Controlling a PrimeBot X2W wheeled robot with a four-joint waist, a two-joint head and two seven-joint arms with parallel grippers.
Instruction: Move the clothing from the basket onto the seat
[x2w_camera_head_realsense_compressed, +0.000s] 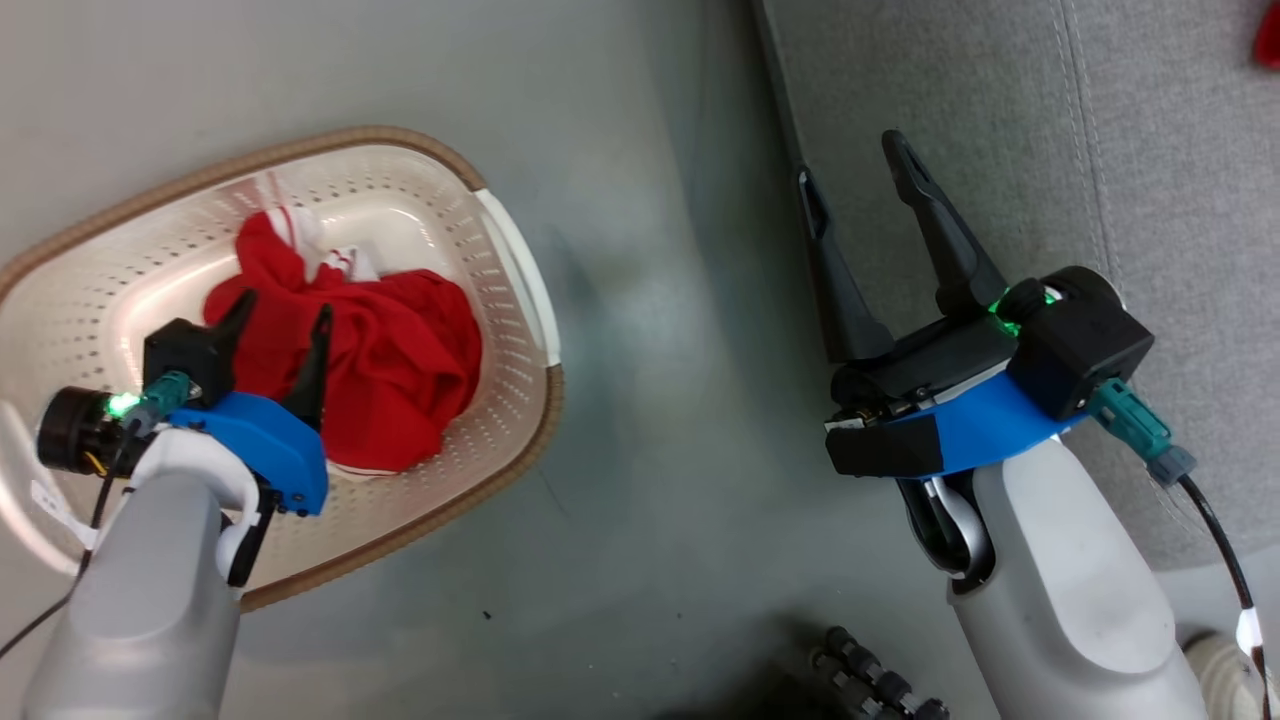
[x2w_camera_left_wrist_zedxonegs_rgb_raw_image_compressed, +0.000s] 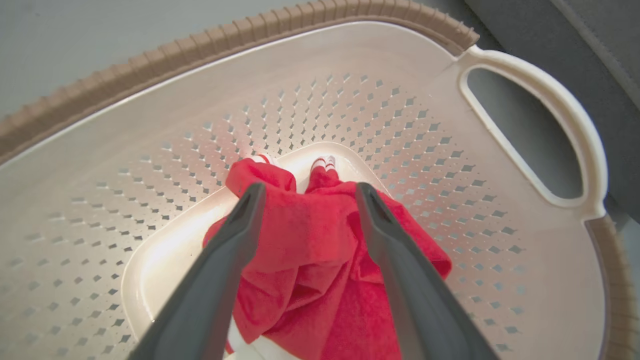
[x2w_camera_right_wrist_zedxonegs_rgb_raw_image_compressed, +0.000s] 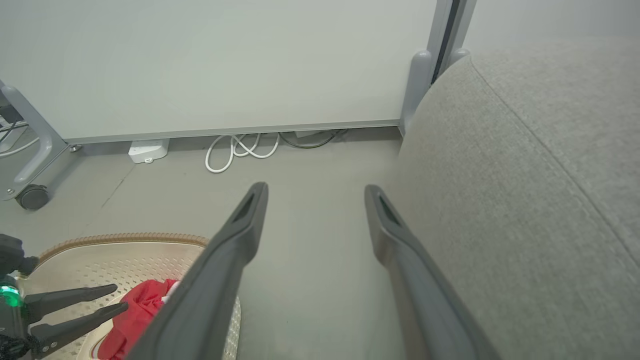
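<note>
While my left gripper hangs spread above the crumpled red clothing, long axis of the basket running handle-first toward the seat, my right gripper splayed, empty.

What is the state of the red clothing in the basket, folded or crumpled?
Crumpled: the clothing lies in a bunched heap with irregular folds on the bottom of the basket.
</note>
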